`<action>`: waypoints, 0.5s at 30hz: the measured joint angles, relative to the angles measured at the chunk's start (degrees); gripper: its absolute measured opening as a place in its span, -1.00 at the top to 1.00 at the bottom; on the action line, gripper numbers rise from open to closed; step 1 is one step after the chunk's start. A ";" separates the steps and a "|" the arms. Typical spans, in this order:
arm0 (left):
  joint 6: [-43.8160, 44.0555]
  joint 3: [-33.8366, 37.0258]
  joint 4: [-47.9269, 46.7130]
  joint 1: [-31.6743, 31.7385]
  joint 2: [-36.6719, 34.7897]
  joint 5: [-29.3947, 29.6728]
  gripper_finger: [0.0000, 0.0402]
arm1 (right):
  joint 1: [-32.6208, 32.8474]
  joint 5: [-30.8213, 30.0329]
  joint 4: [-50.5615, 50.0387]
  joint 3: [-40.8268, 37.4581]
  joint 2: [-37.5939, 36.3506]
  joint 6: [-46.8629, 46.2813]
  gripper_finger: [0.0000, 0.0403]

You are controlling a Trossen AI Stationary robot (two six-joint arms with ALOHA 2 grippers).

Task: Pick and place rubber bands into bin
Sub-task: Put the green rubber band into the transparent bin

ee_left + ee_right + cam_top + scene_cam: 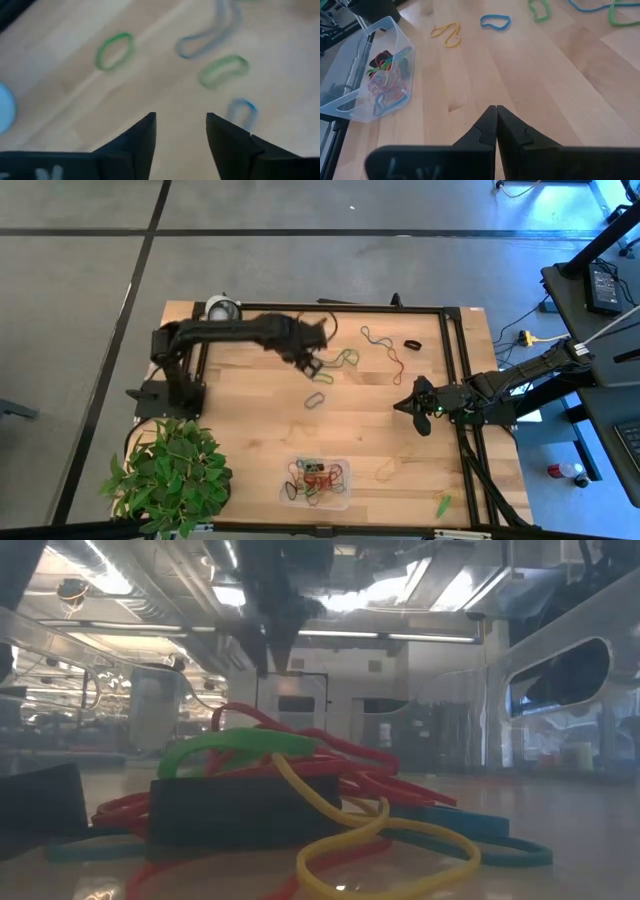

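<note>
A: Left gripper [314, 356]: position and state?

B: Over the far middle of the table [250, 420], arm stretched out from its base on the left. Fingers [140, 142] stand apart, nothing between them. Below it lie loose rubber bands [223, 70]: two green loops, a blue one, a pale blue-grey one.

A: Right gripper [412, 406]?

B: Near the right edge, pointing inward across the wood. Fingertips pressed together, holding nothing. A yellow band [446, 33] and a blue band [495, 21] lie on the wood well ahead of it.

A: The bin [342, 498]?

B: Near edge of the table, about centre. Clear tray, a tangle of red, green, yellow and blue bands already inside. Low view looks straight into that heap [300, 790].

A: Anything else?

B: Potted plant [170, 475] at the near left corner. One stray green band [443, 504] at the near right.
</note>
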State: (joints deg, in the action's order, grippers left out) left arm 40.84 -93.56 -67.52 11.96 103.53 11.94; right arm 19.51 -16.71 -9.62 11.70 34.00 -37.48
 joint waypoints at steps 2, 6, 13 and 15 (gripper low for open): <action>-0.65 0.03 0.07 3.87 1.92 -0.60 0.11 | -0.02 -0.13 0.07 0.02 0.00 -1.45 0.94; -0.72 0.11 0.03 10.54 6.67 -1.71 0.03 | -0.02 -2.71 0.00 0.02 0.00 -4.44 0.94; -0.11 0.13 0.01 18.95 14.55 -4.01 0.00 | -0.02 -6.49 0.08 0.02 -0.02 -7.49 0.94; 0.07 0.13 -0.03 20.64 16.26 -6.23 0.00 | -0.02 -6.53 0.11 0.02 -0.01 -7.49 0.94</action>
State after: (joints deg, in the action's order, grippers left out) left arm 40.91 -93.43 -67.55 32.60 119.79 5.71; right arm 19.49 -23.24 -9.51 11.73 33.99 -44.97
